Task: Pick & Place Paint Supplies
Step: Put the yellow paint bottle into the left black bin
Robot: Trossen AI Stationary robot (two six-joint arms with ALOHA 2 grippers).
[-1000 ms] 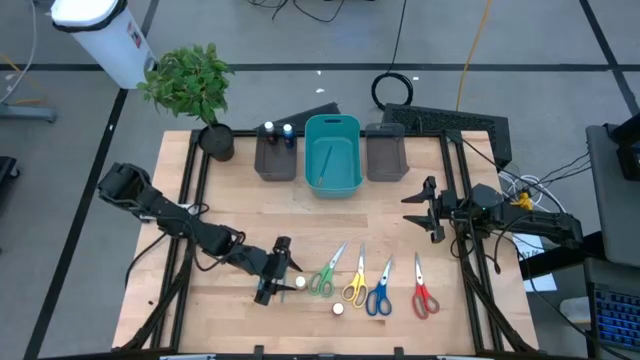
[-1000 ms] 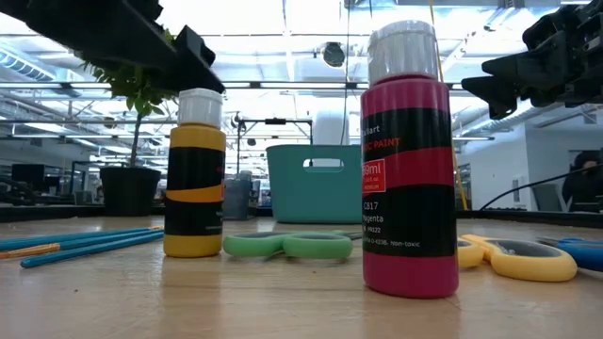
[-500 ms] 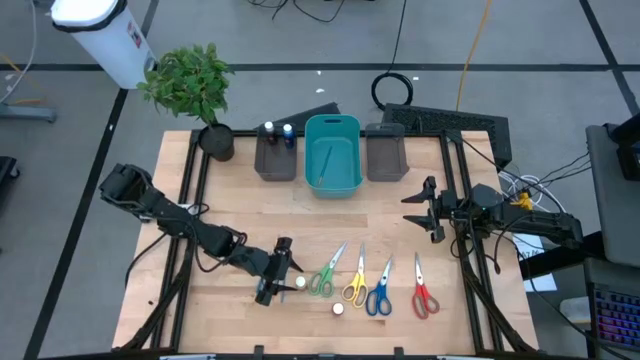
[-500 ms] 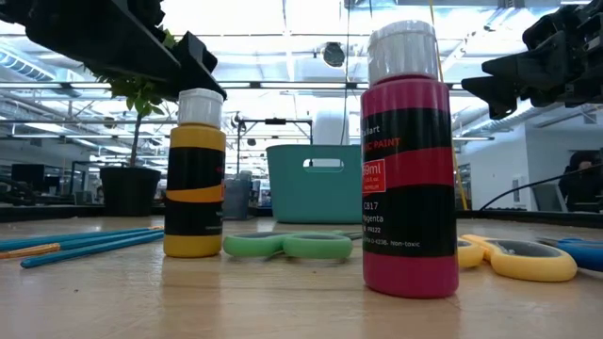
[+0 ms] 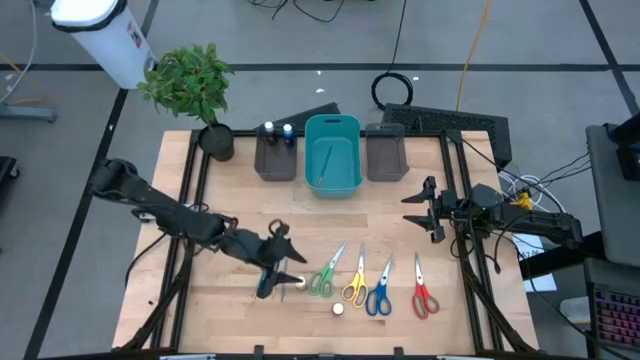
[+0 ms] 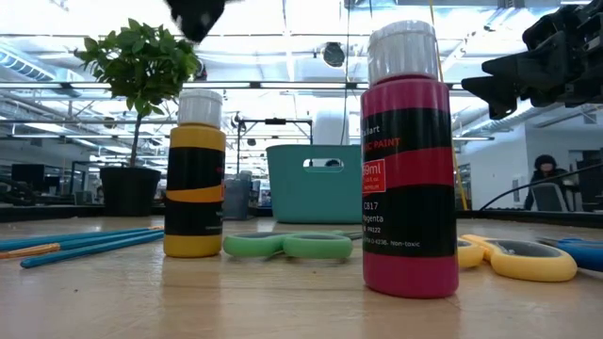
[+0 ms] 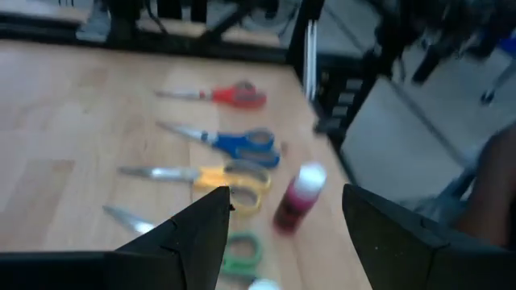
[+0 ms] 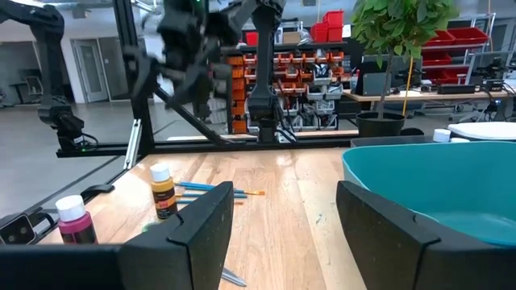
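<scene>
my left claw (image 5: pixel 278 262) lifted off yellow bottle (image 6: pixel 194 174), open, empty; no grasp yet. right claw (image 5: pixel 428 210) open, empty, waiting.

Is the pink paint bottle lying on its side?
No, the pink paint bottle stands upright on the table, white cap up.
</scene>
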